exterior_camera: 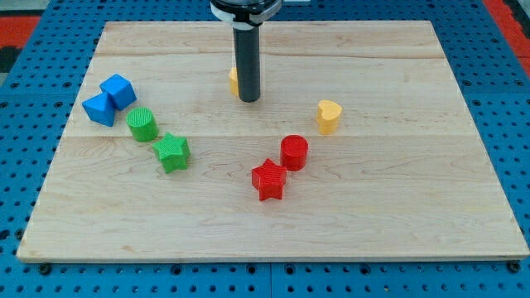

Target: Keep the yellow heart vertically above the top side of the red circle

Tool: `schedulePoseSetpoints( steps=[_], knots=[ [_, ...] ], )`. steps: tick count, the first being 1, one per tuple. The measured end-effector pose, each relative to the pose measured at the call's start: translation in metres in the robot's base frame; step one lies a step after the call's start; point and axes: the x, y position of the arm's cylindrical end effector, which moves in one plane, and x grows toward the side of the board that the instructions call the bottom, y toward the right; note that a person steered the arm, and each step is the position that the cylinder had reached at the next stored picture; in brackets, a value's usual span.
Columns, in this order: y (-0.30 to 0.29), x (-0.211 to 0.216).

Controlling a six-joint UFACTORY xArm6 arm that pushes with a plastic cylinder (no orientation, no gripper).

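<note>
Rod, dark and straight, no jaws to open or close, so nothing is held; my tip (248, 99) rests on the board near the view's top centre, touching or just beside a small yellow block (233, 79) mostly hidden behind it, shape not readable.

Board (397, 223): pale wooden table top, largest item, carrying all blocks.

Blue pair (110, 98): two angular blue blocks touching, at the view's left.

Red star (269, 180): lower centre, just beside the red circle.

Green star (173, 151) and green cylinder (142, 124): left of centre, near each other.

Red circle (294, 152): short upright cylinder, centre, to the view's upper right of the red star.

Yellow heart (329, 116): up and to the view's right of the red circle, apart from it, well to the right of my tip.

Handling, by judgement: the heart looks like a light, stiff plastic piece that should slide easily on smooth wood and may turn if struck off-centre. Best contact is its right flank, pushed squarely toward the view's left until it sits directly above the circle.

Obstacles: path around the heart looks open; the hidden yellow block beside my tip could be dragged along when I leave.
</note>
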Motion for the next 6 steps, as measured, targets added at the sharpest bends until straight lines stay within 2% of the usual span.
schedulePoseSetpoints(
  steps=[1, 2, 3, 4, 6],
  knots=[
    [0.041, 0.011],
    [0.118, 0.011],
    [0.169, 0.016],
    [0.174, 0.056],
    [0.103, 0.034]
  ],
)
